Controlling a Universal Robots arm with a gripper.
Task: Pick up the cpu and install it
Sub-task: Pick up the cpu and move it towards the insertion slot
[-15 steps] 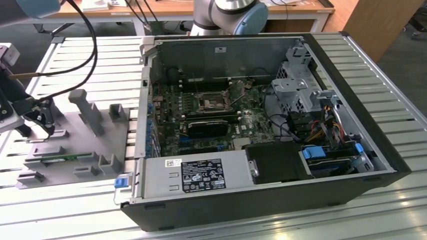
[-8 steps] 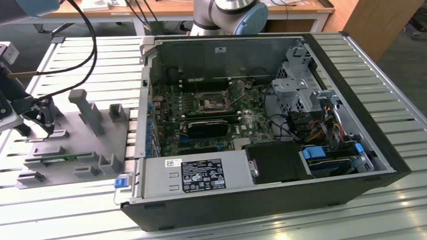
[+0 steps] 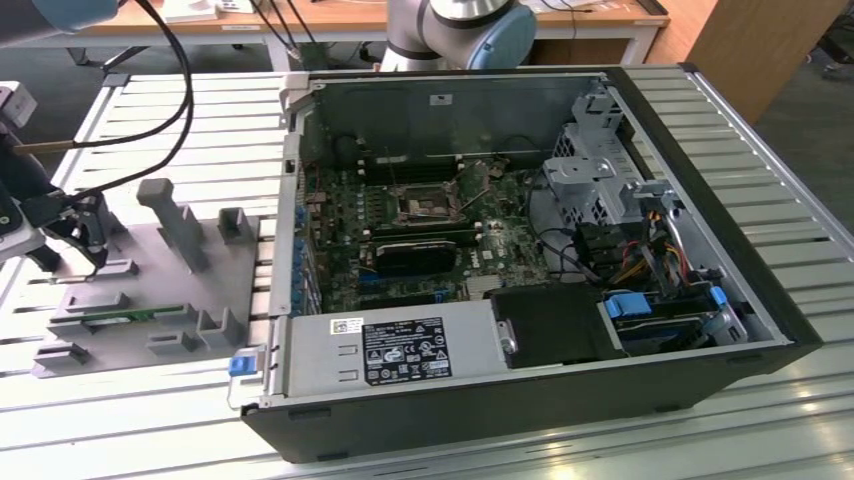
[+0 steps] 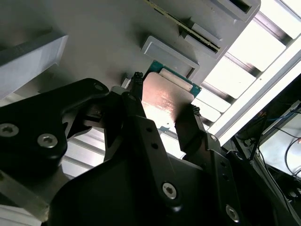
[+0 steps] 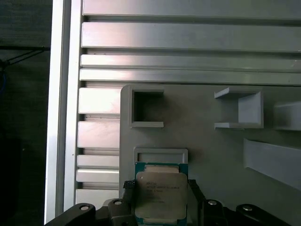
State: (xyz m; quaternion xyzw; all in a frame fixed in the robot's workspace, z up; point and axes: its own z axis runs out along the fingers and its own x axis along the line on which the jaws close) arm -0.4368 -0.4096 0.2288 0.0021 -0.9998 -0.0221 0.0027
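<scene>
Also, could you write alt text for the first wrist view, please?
The tool grips the cpu by two opposite edges, over a grey fixture plate with raised square holders, which lies on a ribbed metal table.

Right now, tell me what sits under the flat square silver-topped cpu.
Under the flat square silver-topped cpu lies the grey fixture plate, with a shallow raised frame showing past one edge. The chip covers whatever is directly beneath, so contact cannot be judged.
</scene>
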